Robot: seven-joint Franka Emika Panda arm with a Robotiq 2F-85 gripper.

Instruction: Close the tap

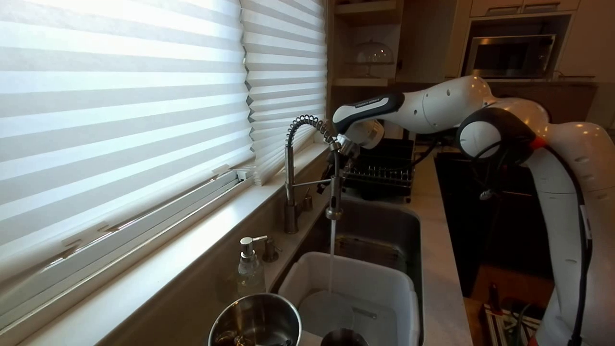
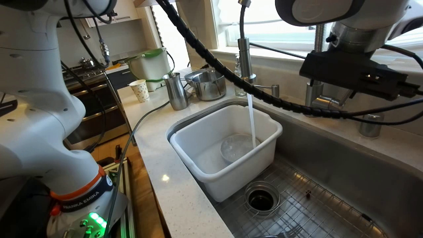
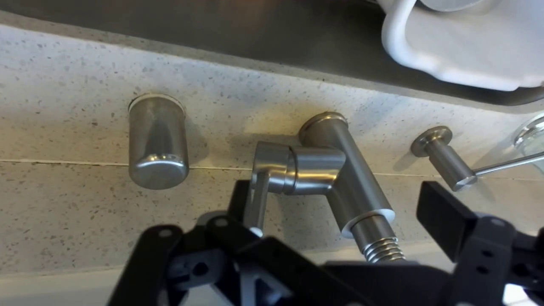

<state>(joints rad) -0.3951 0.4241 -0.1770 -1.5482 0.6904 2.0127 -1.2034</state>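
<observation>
1. On hand [image 3: 338, 204]: spread, pinching nothing. Up at the tap [image 3: 357, 182] in both exterior views.
2. On lever [image 3: 258, 199]: just beside the finger [image 3: 239, 197] at left of wrist view, partly overlapping in line of sight. Can't tell whether touching or merely close. Definitely not clamped.
3. On tap: standing upright on the table [image 3: 76, 106] behind the sink [image 2: 330, 148], framed between the fingers in wrist view.
4. At spout [image 2: 245, 61]: hanging over tub [image 2: 246, 172], pouring water [image 2: 251, 120] into it in both exterior views. So, not closed yet.
5. Progress, judged from that: past the reach, short of the closing. Would guess set up for a push or sweep on lever rather than a grasp.
6. Left: shift lever to closed, check for zero flow, back off clear of spout. Can't tell closing direction from these views. Risk, as a guess: slipping off lever, clipping tap, or stopping at a trickle.
</observation>
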